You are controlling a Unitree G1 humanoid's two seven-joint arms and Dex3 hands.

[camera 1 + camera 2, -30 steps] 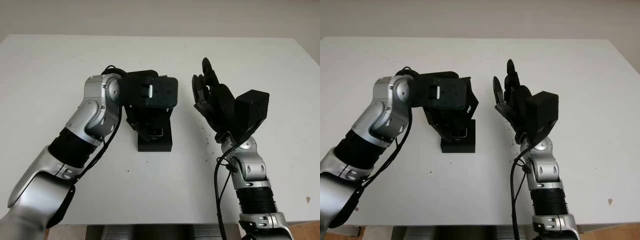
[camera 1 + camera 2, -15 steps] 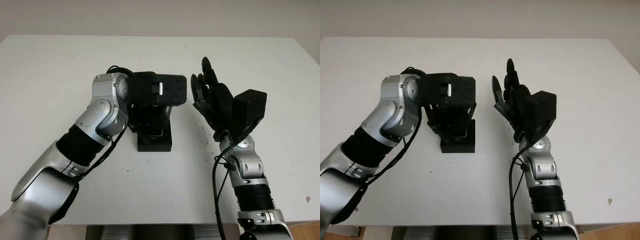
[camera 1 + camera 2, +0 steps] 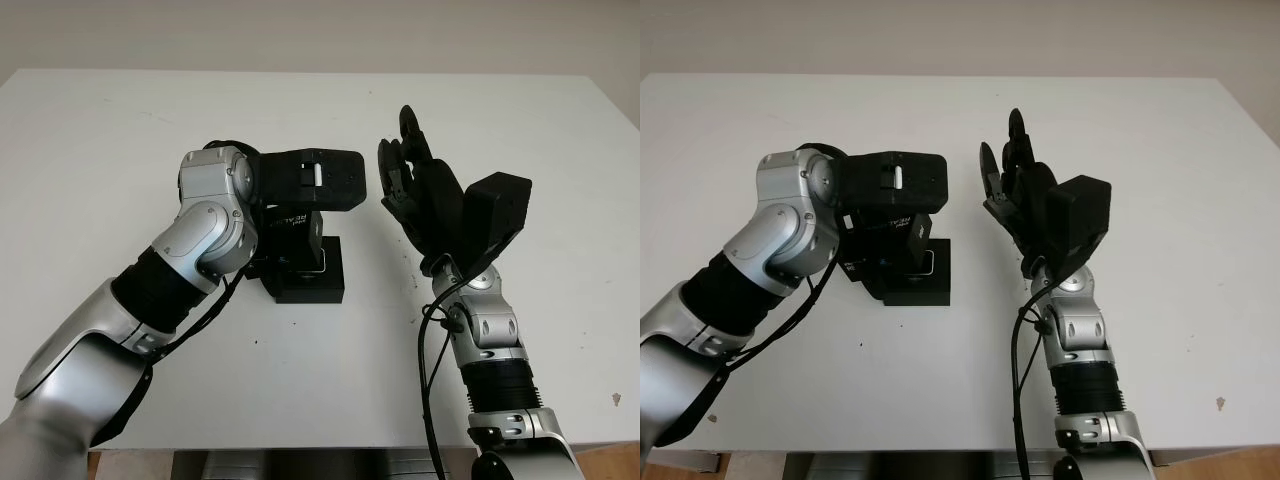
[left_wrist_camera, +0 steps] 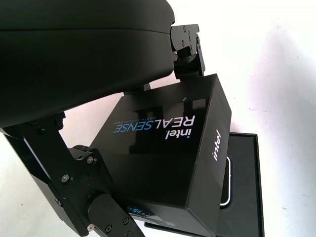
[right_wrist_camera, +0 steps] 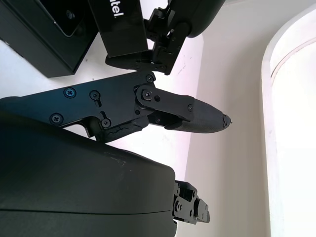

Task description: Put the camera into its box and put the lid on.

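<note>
The black box base (image 3: 318, 283) lies on the white table (image 3: 120, 130) near the middle. The camera (image 3: 321, 263) sits inside it, its silver end showing. My left hand (image 3: 296, 215) is shut on the black lid (image 3: 290, 238), printed "intel REALSENSE", and holds it tilted just above the base's left part. The left wrist view has the lid (image 4: 168, 148) hanging over the base (image 4: 244, 192) and the camera (image 4: 227, 183). My right hand (image 3: 408, 178) is open, raised to the right of the box, apart from it; its fingers (image 5: 182, 111) point toward the back of the table.
The white table stretches wide around the box, with bare room on the left, front and far right. A few small dark specks mark the surface by the right arm (image 3: 490, 350). The table's front edge (image 3: 300, 448) runs near the bottom.
My left hand has turned and lowered the lid, keeping it over the base; its printed face now shows. The right hand has shifted slightly left.
</note>
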